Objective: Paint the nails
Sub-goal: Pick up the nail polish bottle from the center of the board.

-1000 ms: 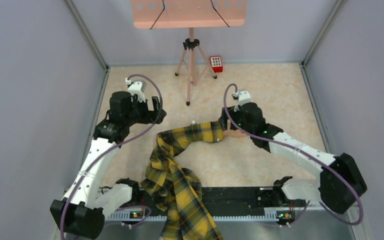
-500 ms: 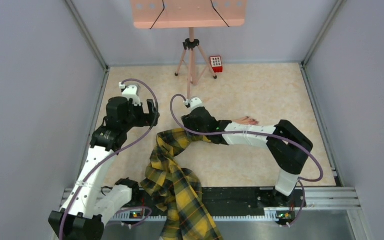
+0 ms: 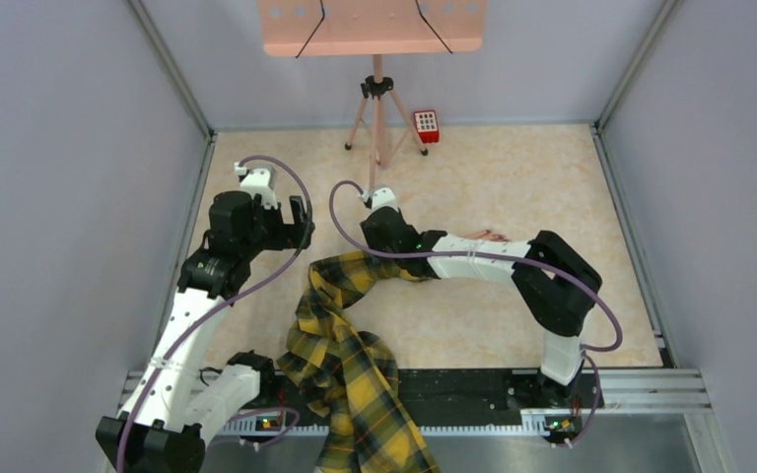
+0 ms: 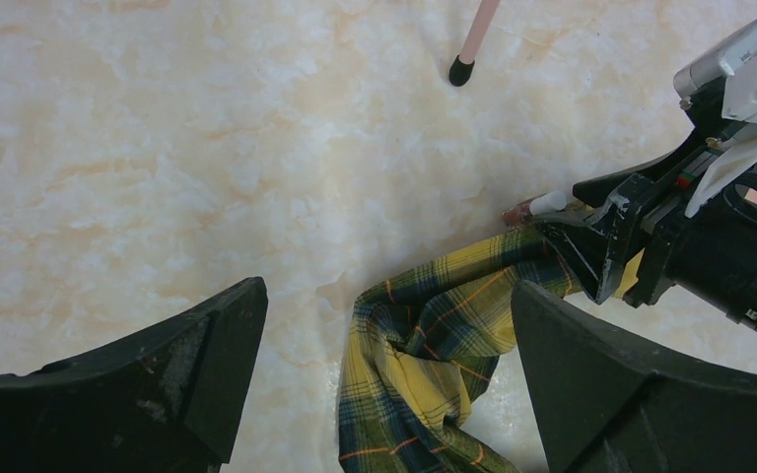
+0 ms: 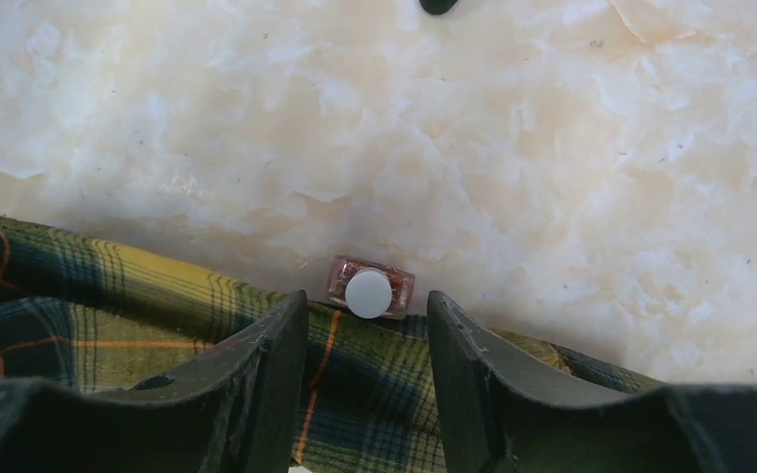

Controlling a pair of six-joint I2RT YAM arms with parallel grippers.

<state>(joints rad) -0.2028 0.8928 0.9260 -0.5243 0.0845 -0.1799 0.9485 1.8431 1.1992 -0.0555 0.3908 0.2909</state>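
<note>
A small nail polish bottle [image 5: 370, 291] with a white cap and reddish glittery glass stands on the table against the edge of the yellow-black plaid sleeve [image 5: 158, 335]. My right gripper [image 5: 367, 317] is open just above the sleeve, its fingertips on either side of the bottle and a little short of it. In the top view the right gripper [image 3: 386, 241] is over the sleeve's upper end [image 3: 355, 281]. The pale mannequin hand [image 3: 483, 236] peeks out behind the right forearm; its nails are too small to make out. My left gripper [image 4: 386, 296] is open and empty above the sleeve [image 4: 434, 335], to the left [image 3: 301, 219].
A pink tripod [image 3: 378, 108] holding a pink board [image 3: 373, 25] stands at the back, one foot in the left wrist view [image 4: 461, 71]. A small red keypad box [image 3: 426, 125] sits by the back wall. The sleeve trails over the near edge [image 3: 365, 414].
My right arm has swung left, from over the mannequin hand to the sleeve's upper end by the bottle. My left gripper has hardly moved.
</note>
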